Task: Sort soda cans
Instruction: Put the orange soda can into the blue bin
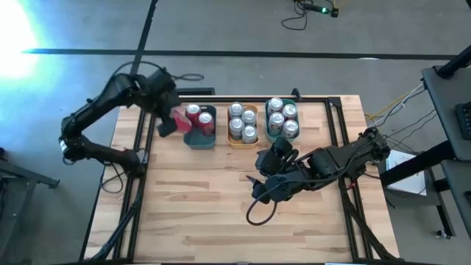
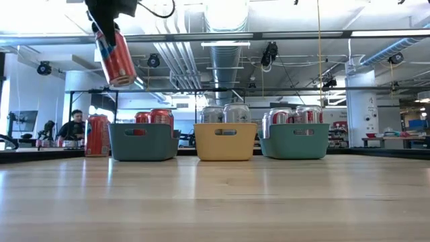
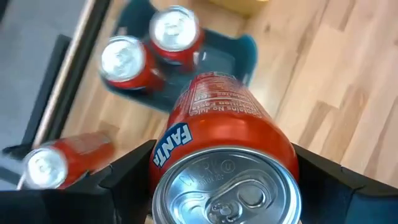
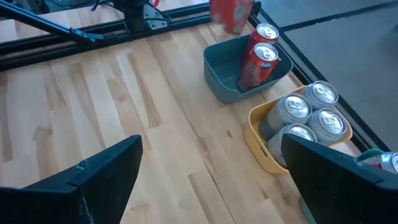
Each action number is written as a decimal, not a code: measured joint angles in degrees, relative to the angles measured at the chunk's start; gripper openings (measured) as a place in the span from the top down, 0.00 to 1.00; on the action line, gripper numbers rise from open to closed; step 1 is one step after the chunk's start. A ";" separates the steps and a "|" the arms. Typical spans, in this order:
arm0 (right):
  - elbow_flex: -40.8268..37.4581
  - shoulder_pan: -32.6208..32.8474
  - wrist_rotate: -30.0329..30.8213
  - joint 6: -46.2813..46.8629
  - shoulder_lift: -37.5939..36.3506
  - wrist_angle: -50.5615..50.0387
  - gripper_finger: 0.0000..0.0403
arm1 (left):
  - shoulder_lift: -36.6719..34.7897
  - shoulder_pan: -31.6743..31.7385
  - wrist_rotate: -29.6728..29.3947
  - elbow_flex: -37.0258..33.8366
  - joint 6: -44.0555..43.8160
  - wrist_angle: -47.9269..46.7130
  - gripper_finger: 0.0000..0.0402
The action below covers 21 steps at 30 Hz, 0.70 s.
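Wedging red can (image 3: 227, 134) between left jaws

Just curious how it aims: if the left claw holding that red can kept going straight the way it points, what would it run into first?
Probably the teal tray with two red cans: the left gripper points its held can that way, though depth is unclear.

In the left wrist view the held red can (image 3: 227, 155) is cut off by the picture's edge. The left gripper (image 1: 171, 121) is a blur in the high view, and the can there is probably mostly hidden.
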 joint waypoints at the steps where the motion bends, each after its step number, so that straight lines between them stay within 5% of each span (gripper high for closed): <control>1: 0.00 0.00 0.02 0.17 0.00 0.00 0.06 | 0.14 -1.13 0.04 -0.90 -0.27 0.57 0.29; 21: -2.24 1.94 -0.11 7.66 0.11 0.22 0.06 | 11.83 -4.07 -5.46 -14.36 -2.78 14.58 0.29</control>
